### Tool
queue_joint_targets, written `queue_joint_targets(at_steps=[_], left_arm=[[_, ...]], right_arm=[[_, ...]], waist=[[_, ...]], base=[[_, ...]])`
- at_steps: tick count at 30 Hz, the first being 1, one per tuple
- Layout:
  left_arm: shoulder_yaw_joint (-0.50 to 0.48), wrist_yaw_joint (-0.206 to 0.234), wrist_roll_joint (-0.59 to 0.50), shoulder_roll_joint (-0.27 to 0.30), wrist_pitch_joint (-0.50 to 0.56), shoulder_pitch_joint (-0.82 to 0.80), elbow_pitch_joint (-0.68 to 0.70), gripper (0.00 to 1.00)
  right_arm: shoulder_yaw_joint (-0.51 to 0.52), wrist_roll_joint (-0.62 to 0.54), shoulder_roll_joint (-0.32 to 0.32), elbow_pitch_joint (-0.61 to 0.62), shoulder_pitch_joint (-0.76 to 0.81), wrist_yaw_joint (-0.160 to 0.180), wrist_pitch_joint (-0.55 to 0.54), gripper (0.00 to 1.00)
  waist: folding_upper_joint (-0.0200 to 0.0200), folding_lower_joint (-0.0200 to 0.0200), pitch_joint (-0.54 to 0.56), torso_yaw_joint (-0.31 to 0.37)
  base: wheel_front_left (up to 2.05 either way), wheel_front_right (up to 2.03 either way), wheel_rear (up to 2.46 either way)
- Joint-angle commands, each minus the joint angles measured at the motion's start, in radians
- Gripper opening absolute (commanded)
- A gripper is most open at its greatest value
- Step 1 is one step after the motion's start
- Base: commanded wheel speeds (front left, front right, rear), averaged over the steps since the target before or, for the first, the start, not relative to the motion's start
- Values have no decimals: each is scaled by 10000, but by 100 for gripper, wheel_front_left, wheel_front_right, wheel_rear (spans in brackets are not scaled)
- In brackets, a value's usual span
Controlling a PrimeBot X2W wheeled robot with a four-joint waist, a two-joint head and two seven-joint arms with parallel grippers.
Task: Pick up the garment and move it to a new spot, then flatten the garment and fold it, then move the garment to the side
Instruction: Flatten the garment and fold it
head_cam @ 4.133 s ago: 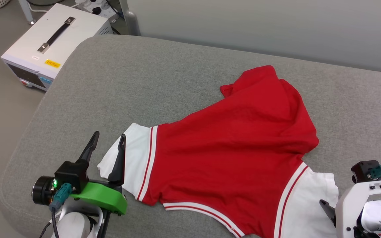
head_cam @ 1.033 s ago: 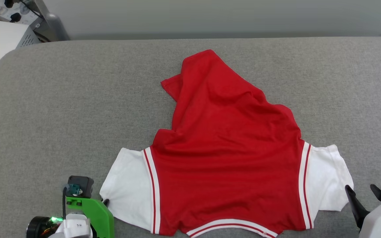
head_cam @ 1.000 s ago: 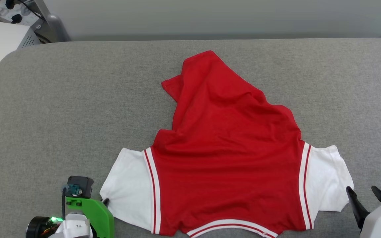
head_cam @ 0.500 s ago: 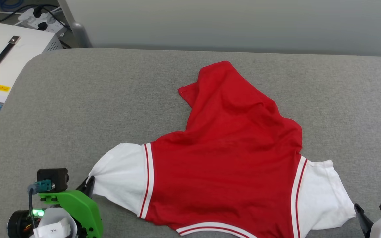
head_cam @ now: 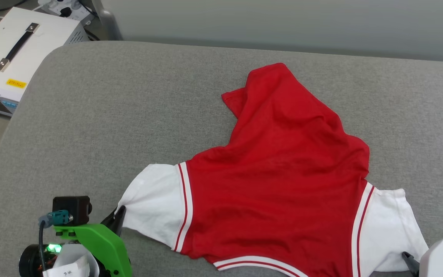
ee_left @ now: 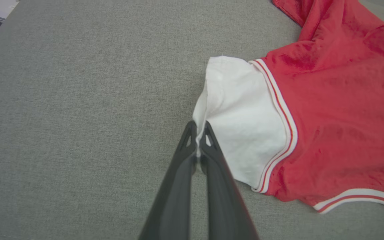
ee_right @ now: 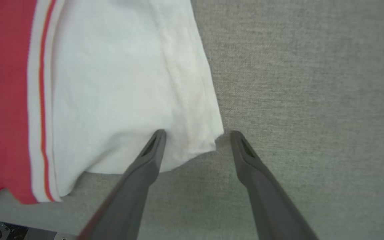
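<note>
The garment (head_cam: 283, 169), a red jersey with white sleeves and red-white striped trim, lies spread on the grey cushion, its plain red side up. My left gripper (ee_left: 198, 130) is shut on the edge of the left white sleeve (head_cam: 154, 207), pinching the cloth between its dark fingers; in the head view the left gripper (head_cam: 118, 216) sits at the lower left. My right gripper (ee_right: 195, 135) stands open with the corner of the right white sleeve (ee_right: 125, 83) between its fingertips (ee_right: 158, 136). One right fingertip (head_cam: 408, 258) shows at the lower right beside that sleeve.
The grey cushioned surface (head_cam: 110, 115) spreads to the left and behind the garment. A white box with a black handle (head_cam: 17, 42) stands off its far left corner, by a power strip (head_cam: 65, 7). A pale wall runs along the back.
The head camera has swung, shifting the whole picture. My left gripper has shut on the edge of the left sleeve. The right gripper has come closer to the right sleeve's corner.
</note>
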State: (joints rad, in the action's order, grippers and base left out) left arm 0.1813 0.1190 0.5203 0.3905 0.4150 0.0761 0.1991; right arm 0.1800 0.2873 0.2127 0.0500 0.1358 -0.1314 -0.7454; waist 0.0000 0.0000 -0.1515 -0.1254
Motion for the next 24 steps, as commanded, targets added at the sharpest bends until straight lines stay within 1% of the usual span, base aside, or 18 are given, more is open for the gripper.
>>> queue_joint_targets(at_steps=[1,8,9,10,11,12,13,19,21,24], left_arm=[[34,15,-69,24,33,-38,49,0],[83,-36,23,3,-2,-88,14,0],[88,-39,29,5,-3,-94,6,0],[96,-44,36,6,-6,-103,-9,0],[100,-48,44,7,-9,-110,-27,0],[96,-71,104,-14,-21,-113,-47,0],[84,-98,170,-33,-36,-112,-61,0],[-20,-169,309,122,-7,1,-98,0],[-64,-211,326,199,-43,31,8,0],[-216,-295,597,149,-172,32,265,0]], right_arm=[[-108,-82,81,-94,-189,7,-93,100],[-454,22,-55,-630,-194,7,-709,100],[-508,63,-63,-672,-171,7,-801,96],[-583,112,-45,-698,-148,7,-883,48],[-640,143,-14,-707,-134,7,-927,34],[-671,174,22,-697,-117,7,-943,7],[-665,215,43,-672,-115,7,-926,0],[-561,519,400,-108,-125,7,-634,0],[-561,680,617,252,-129,7,-556,0],[-441,1009,950,878,-216,7,-619,0]], waist=[[0,0,-115,-111],[0,0,-211,-237],[0,0,-221,-245],[0,0,-220,-256],[0,0,-207,-262],[0,0,-180,-262],[0,0,-150,-257],[0,0,248,-150],[0,0,413,-91],[0,0,699,24]], base=[[0,0,0],[0,0,0],[0,0,0],[0,0,0],[0,0,0],[0,0,0],[0,0,0],[0,0,0],[0,0,0],[0,0,0]])
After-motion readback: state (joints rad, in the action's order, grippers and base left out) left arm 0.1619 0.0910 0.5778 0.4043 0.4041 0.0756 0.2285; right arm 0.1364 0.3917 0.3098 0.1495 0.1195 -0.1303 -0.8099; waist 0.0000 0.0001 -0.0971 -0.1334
